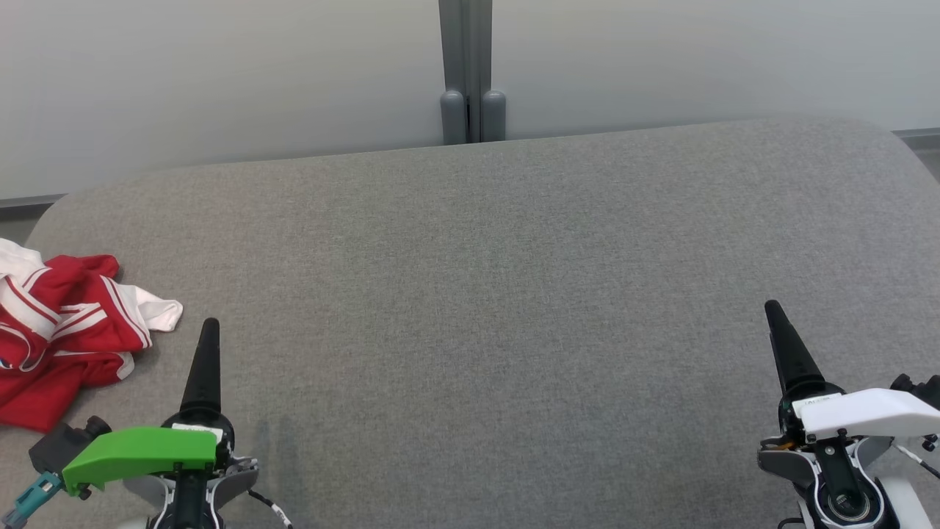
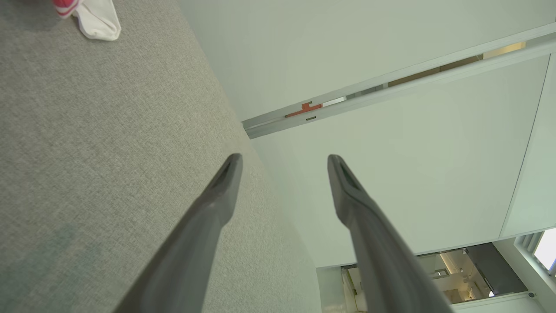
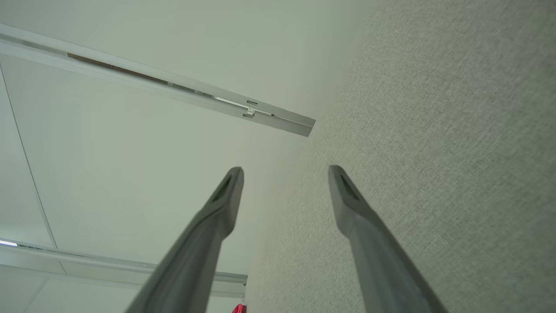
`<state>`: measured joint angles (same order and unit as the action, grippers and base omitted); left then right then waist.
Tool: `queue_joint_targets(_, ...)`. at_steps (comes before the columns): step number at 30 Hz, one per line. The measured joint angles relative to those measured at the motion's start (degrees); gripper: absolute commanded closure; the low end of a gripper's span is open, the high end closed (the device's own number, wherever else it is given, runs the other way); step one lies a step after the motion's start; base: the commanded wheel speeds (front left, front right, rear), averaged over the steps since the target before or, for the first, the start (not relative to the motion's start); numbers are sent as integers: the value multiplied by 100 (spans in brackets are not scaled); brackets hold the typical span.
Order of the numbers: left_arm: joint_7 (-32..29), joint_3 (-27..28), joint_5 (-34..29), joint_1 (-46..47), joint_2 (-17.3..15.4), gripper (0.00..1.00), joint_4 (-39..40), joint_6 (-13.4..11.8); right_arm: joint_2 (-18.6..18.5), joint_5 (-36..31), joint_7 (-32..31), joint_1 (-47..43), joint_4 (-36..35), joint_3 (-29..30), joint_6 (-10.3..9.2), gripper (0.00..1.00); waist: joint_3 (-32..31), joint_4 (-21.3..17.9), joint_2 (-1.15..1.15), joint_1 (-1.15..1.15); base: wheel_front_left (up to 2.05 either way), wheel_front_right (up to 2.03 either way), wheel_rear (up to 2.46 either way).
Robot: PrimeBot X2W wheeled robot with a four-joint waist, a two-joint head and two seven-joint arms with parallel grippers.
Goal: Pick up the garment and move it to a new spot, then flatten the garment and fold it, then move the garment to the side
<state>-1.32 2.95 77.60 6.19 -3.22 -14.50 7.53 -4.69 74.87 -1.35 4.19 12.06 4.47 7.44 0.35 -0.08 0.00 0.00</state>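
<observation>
Grey fabric bench (image 1: pixel 470 294) against a pale wall (image 1: pixel 220 73), crumpled red-and-white garment (image 1: pixel 62 334) at its left edge, untouched. Near it, left claw (image 2: pixel 282 158); well apart, right claw (image 3: pixel 284 169); both spread wide, empty. Pickup step, not yet begun: probably needs the left claw lowered onto a fold, then closed.

Left gripper (image 2: pixel 284 158) sits low at the left, fingers pointing forward, jaws spread wide and holding nothing; a green cover (image 1: pixel 139 452) caps its wrist. Right gripper (image 3: pixel 285 170) mirrors it low at the right, jaws likewise parted wide and empty, under a white wrist cover (image 1: pixel 866 411).
</observation>
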Motion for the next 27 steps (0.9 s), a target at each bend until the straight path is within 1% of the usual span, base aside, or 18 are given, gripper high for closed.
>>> queue_joint_targets(8,193,-125,-1009,53,-44,0,64,-34,-110,-1027,182,2,-142,-153,0,0,-3,4,0,0,0,0,0)
queue_joint_targets(14,311,-218,-1642,70,-103,0,58,-47,-143,-1685,304,0,-241,-227,0,0,-12,4,0,0,0,0,0)
queue_joint_targets(27,556,-397,-2804,155,-177,0,-75,-99,-232,-2859,482,-2,-407,-405,0,0,-15,4,0,0,0,0,0)
